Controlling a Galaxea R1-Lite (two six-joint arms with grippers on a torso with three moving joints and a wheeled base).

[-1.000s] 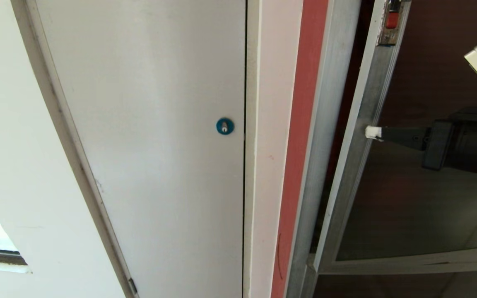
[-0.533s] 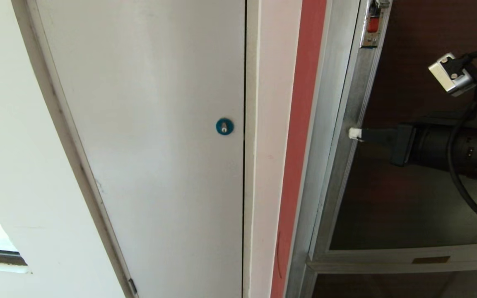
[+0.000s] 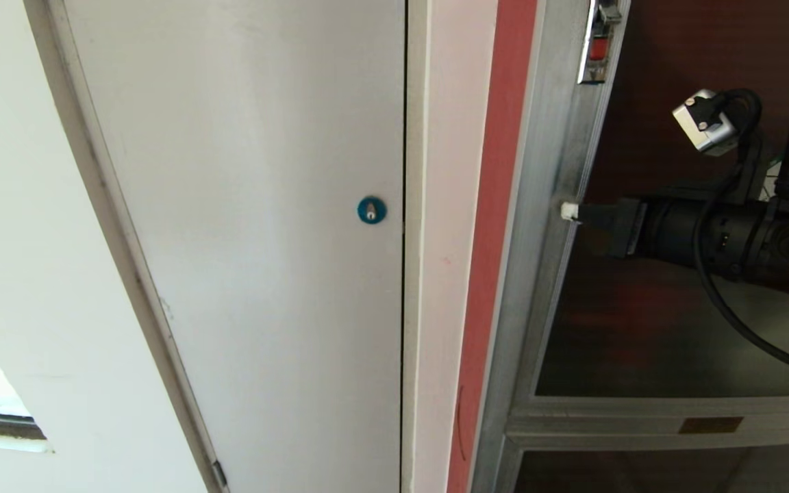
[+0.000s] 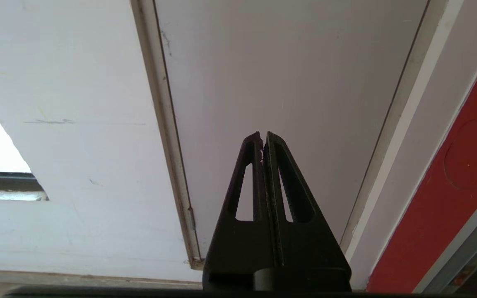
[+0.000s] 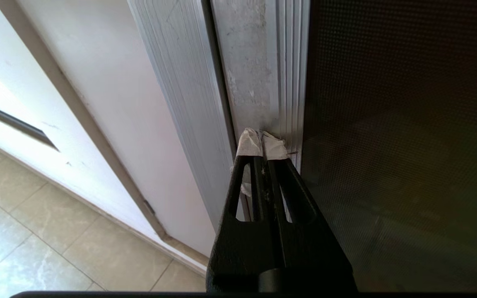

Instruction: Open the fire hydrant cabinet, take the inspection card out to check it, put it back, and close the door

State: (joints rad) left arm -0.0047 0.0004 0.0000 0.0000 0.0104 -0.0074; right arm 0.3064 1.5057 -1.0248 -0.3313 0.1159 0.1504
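I have the right gripper (image 3: 568,211) closed on nothing, its white-taped tips pressed against the silver frame of the door (image 3: 576,137), which lies flush in the fire hydrant cabinet (image 3: 528,226) at the right of the scene. My left gripper (image 4: 263,138) is closed too, facing the white panel door (image 3: 251,226).

No readable text, label or number appears anywhere; a small brass-coloured plate (image 3: 710,425) on the silver aluminium-framed door (image 3: 661,411) is illegible.
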